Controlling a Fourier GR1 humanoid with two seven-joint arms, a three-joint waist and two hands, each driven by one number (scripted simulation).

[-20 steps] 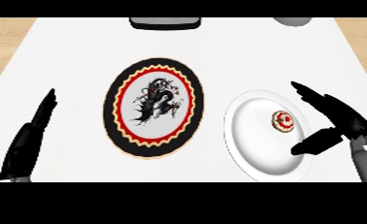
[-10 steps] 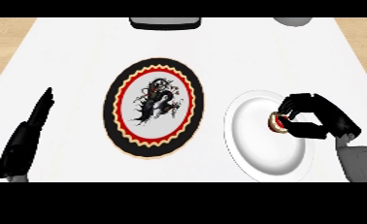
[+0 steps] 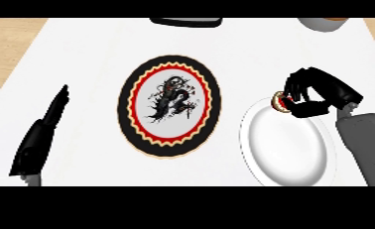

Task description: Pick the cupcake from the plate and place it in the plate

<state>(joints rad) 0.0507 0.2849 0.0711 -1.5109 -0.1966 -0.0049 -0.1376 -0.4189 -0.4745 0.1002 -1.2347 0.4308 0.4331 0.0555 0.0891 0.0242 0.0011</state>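
A small cupcake point(image 3: 280, 101) with a red and brown top hangs over the far edge of the plain white plate point(image 3: 282, 148) at the right. My right hand point(image 3: 319, 94) is curled round the cupcake and hides part of it. In the middle of the counter lies a larger plate point(image 3: 170, 105) with a black rim, a red zigzag ring and a dark dragon figure. My left hand point(image 3: 42, 134) rests at the left edge, fingers straight and pointing away, holding nothing.
A dark object point(image 3: 187, 21) sits at the counter's far edge, and a grey round vessel point(image 3: 322, 23) shows at the far right corner. A wooden surface point(image 3: 18, 39) borders the white counter on the left.
My right hand closed on the cupcake on the white plate and has carried it up and toward the plate's far edge. The left hand has barely moved.
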